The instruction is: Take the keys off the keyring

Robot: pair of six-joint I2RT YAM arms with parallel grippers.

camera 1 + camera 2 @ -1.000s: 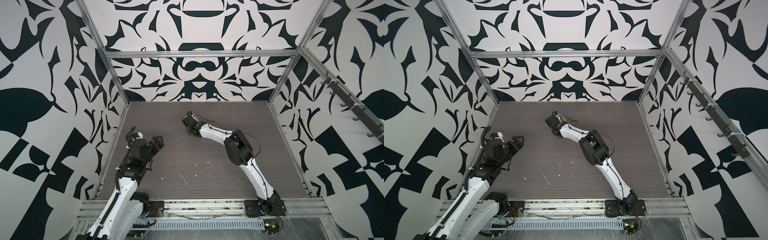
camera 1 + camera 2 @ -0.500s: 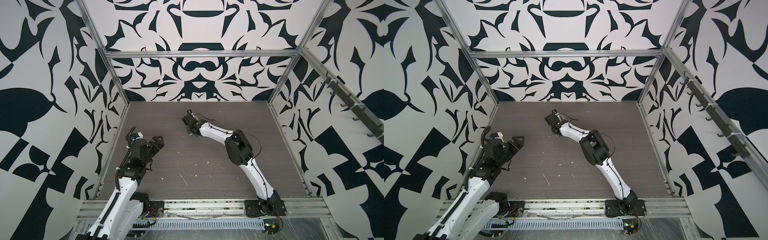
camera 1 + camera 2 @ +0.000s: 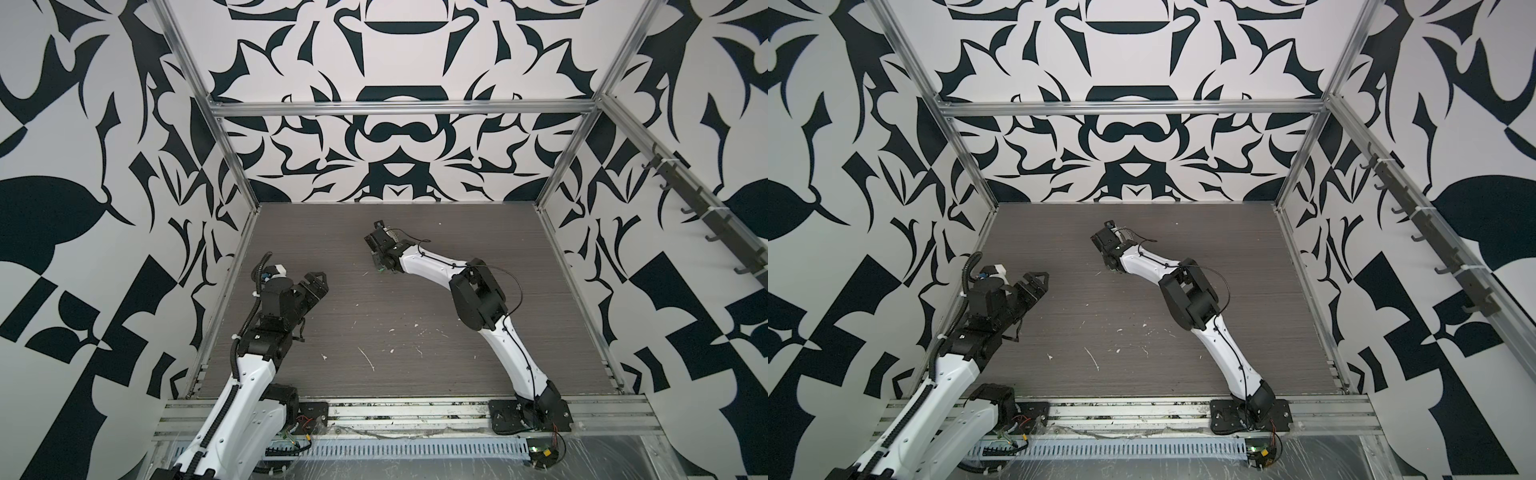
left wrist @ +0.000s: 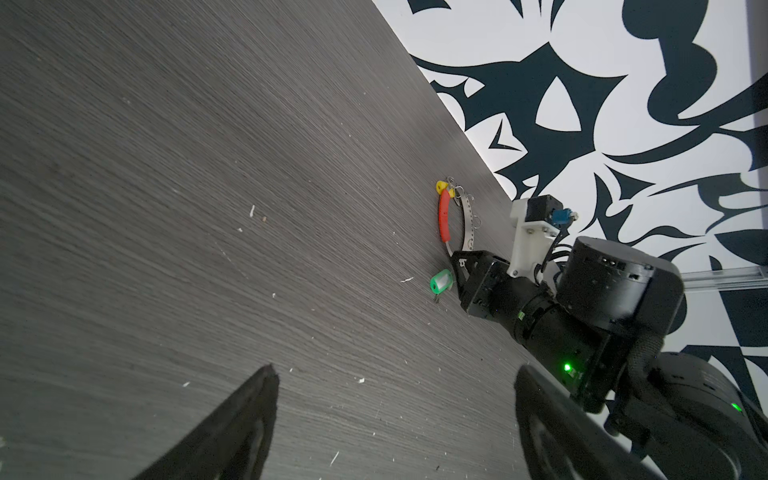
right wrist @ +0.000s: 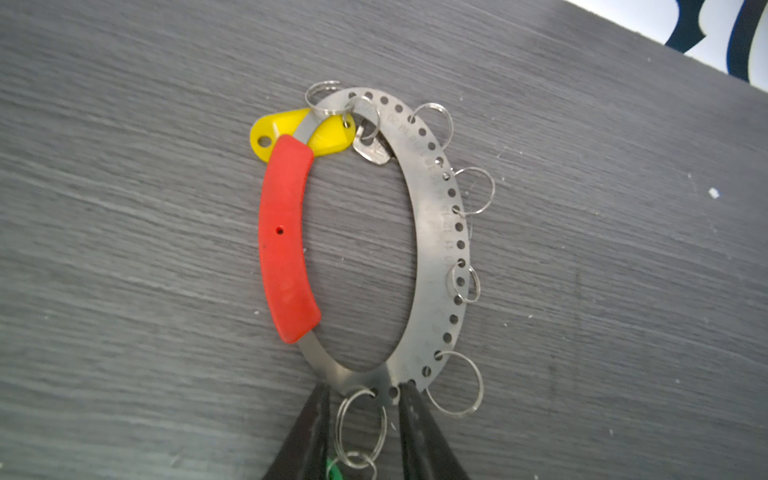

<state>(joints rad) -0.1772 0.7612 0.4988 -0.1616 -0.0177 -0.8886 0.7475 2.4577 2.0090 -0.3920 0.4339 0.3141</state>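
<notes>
Right fingers (image 5: 299,436) closed slightly; narrow, pinching one keyring (image 5: 436,216), long axis pointing toward bench's far edge. Two keys: yellow-tagged key (image 5: 372,151) far end, green-tagged key (image 4: 439,284) nearside. Left fingers (image 4: 232,428) wide.

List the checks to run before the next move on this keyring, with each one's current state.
1. Right gripper jaws straddle the keyring band at a split ring: ok.
2. Jaws firmly clamped on the band: cannot tell.
3. Green tag off the keyring: not ok, chained on through split rings.
4. Yellow-tagged key off the keyring: not ok, attached at the far end.
5. Left gripper open and apart from the keyring: ok.
</notes>
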